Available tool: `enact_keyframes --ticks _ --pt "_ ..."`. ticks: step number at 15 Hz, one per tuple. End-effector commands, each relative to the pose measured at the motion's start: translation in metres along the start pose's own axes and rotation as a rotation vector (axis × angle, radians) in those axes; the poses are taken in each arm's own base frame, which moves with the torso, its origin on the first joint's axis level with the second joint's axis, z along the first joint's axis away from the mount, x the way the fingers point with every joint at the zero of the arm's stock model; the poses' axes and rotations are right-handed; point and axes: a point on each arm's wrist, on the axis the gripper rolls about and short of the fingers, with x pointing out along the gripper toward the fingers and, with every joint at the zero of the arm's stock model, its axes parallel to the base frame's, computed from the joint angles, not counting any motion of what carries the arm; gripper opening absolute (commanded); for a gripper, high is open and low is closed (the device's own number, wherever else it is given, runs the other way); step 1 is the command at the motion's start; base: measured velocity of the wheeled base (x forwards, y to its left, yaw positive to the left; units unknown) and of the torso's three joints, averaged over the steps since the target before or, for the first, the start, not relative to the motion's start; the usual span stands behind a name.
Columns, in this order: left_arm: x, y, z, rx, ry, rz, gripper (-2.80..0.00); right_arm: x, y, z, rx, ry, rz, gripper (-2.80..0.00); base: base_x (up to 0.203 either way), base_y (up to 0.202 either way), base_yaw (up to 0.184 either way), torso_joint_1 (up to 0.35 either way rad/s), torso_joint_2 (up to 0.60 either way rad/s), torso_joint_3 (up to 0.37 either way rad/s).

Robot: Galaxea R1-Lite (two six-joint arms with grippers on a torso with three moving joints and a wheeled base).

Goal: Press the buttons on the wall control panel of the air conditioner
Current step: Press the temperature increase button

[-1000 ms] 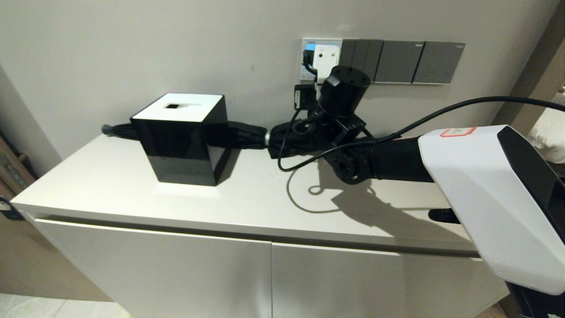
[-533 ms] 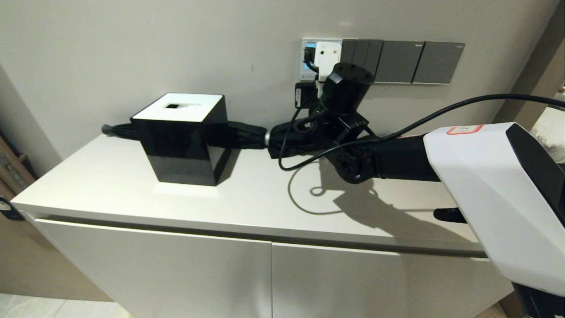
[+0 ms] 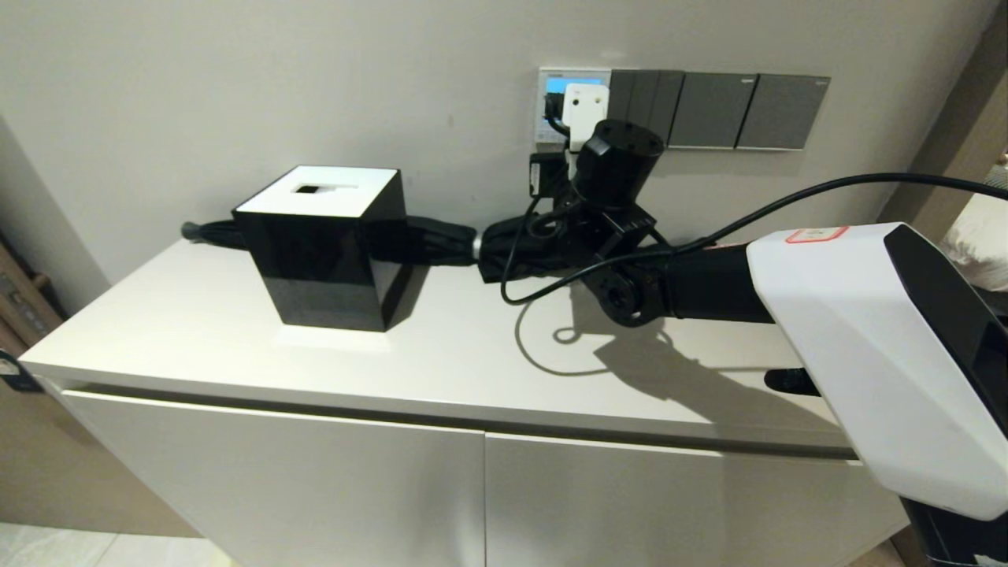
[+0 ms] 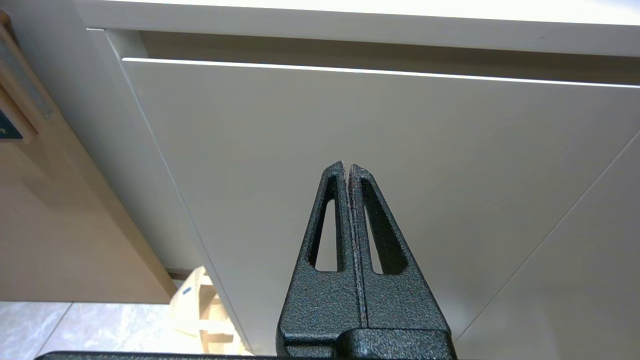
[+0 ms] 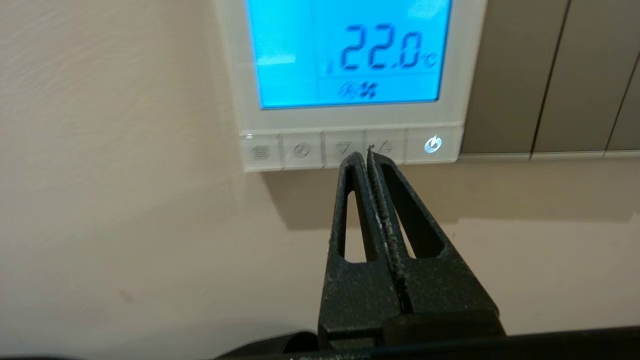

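The air conditioner's wall control panel [image 5: 350, 117] is a white-framed square on the wall; its screen glows light blue and reads 22.0 °C. The buttons [image 5: 301, 150] are a row of small light grey keys along its bottom edge, and the power key [image 5: 432, 144] at one end is lit. My right gripper [image 5: 366, 152] is shut and empty. Its tips are at the row's lower edge, at the seam between the down-arrow key [image 5: 343, 148] and the up-arrow key [image 5: 385, 146]. In the head view the panel [image 3: 551, 83] is partly hidden by my right wrist. My left gripper [image 4: 347, 166] is shut and empty, low in front of the cabinet door.
Dark grey switch plates [image 3: 740, 110] adjoin the panel on the right. On the white cabinet top [image 3: 197, 331] stand a black tissue box [image 3: 323, 244] and a folded black umbrella [image 3: 441, 236] along the wall. A black cable [image 3: 787, 197] runs over my right arm.
My right wrist rose slightly at the panel, then came back down a little. The left arm has not moved.
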Motion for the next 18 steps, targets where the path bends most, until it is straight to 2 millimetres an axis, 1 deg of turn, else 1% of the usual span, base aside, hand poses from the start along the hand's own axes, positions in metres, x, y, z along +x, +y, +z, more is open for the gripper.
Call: enact_keyframes --ticks 1,6,11,18 --pt "0.000 0.000 0.000 0.000 0.000 0.000 -2.80 0.000 0.001 -0.001 0.001 -0.002 -0.001 -2.80 0.000 0.000 0.000 0.000 0.00 0.000" --pt "0.000 0.000 0.000 0.000 0.001 0.000 -2.80 0.003 -0.001 -0.006 -0.010 0.004 -0.007 -2.80 0.000 0.000 0.000 0.000 0.00 0.000" --pt "0.000 0.000 0.000 0.000 0.000 0.000 -2.80 0.004 -0.002 -0.007 -0.010 0.003 -0.008 -2.80 0.000 0.000 0.000 0.000 0.00 0.000" --pt "0.000 0.000 0.000 0.000 0.001 0.000 -2.80 0.006 -0.009 0.000 -0.002 -0.012 -0.024 -2.80 0.000 0.000 0.000 0.000 0.00 0.000"
